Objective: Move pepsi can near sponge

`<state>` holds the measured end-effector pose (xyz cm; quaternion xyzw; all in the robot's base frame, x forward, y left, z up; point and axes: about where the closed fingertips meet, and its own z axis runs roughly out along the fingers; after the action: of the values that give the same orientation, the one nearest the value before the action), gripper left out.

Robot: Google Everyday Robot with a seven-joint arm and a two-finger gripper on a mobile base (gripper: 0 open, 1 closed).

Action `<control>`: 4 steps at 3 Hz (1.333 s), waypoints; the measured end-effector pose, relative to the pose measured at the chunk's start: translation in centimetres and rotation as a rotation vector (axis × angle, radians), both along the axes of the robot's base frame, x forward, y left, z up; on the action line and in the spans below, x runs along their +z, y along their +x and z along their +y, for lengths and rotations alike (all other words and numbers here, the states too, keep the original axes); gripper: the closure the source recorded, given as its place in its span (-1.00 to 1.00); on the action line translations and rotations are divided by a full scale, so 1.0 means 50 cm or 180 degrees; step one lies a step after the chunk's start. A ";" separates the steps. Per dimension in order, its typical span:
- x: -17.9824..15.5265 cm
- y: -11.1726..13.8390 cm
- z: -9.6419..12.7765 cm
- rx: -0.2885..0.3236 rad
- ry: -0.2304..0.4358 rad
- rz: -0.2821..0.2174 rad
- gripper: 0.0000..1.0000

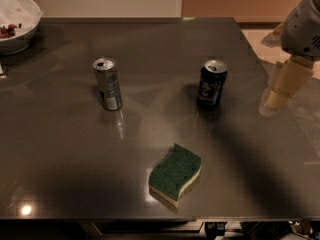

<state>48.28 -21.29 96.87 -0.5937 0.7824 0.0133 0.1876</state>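
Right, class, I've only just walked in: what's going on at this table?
A robot arm is due to move the pepsi can near the sponge, but it holds nothing yet. Its gripper hangs by the right edge of the table, apart from the can. The pepsi can stands upright, the sponge lies nearer the front edge, and a silver can stands to the left.

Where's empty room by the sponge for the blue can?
Bare table left and right of the sponge, and between the blue can and silver can. Only the corner with the bowl is busy. The gripper hangs by the table's right edge.
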 end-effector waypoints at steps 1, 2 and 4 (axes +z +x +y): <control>-0.019 0.055 0.019 0.0011 0.0248 -0.0025 -1.00; -0.046 0.106 0.053 0.0052 0.0512 -0.0041 -1.00; -0.106 0.181 0.096 0.0090 0.0818 0.0041 -1.00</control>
<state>57.32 -16.47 91.58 -0.5756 0.7670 0.1199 0.2569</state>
